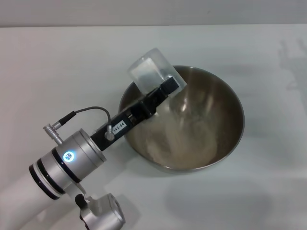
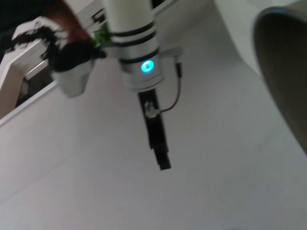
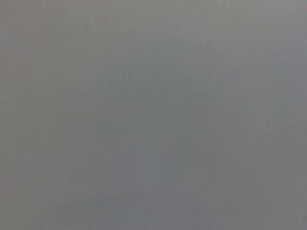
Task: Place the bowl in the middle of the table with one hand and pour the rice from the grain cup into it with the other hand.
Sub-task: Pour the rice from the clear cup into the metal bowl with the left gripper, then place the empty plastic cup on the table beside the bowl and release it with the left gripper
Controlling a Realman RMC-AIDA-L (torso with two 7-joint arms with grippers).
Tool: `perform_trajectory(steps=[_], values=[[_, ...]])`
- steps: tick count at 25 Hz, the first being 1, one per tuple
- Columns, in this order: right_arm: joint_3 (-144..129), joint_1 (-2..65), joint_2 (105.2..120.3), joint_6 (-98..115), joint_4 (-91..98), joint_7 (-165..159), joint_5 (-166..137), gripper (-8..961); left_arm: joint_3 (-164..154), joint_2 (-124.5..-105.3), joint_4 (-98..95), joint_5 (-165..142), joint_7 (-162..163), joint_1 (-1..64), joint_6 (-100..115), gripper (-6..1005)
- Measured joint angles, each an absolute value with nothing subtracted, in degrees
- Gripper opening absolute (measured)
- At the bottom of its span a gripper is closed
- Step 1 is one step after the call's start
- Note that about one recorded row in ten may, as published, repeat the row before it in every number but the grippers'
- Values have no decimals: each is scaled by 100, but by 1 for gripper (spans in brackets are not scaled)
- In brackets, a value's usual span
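Note:
The steel bowl (image 1: pixel 236 108) stands near the middle of the white table (image 1: pixel 57 62). A heap of pale rice (image 1: pixel 184 143) lies in its bottom. My left gripper (image 1: pixel 168 87) is shut on the clear grain cup (image 1: pixel 149 72) and holds it tipped on its side over the bowl's far-left rim, mouth toward the bowl. The cup looks almost empty. The left wrist view shows an arm with a blue light (image 2: pixel 146 66) and a black finger over the table, with the bowl's wall (image 2: pixel 288 81) at the edge. The right gripper is out of the head view; its wrist view is plain grey.
The table's far edge (image 1: pixel 153 26) runs along the back. A grey cable (image 1: pixel 91 110) loops off the left wrist. In the left wrist view the right arm's pale wrist-camera housing sticks out beside that arm.

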State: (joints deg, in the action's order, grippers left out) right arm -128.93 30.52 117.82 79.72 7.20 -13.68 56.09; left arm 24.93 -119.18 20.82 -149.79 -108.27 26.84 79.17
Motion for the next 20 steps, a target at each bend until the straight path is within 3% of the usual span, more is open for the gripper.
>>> perform_trajectory(steps=[12,20], values=[[-12893,3031,11777,8021,721,-1300,5595,481,2500,-11918,2157,-15015,-11003,2639,7784,27],[-12893,3053,11779,7981,722,-1300,5589,481,3384,-11919,2692,-14894,-7965,2166,7948,26]])
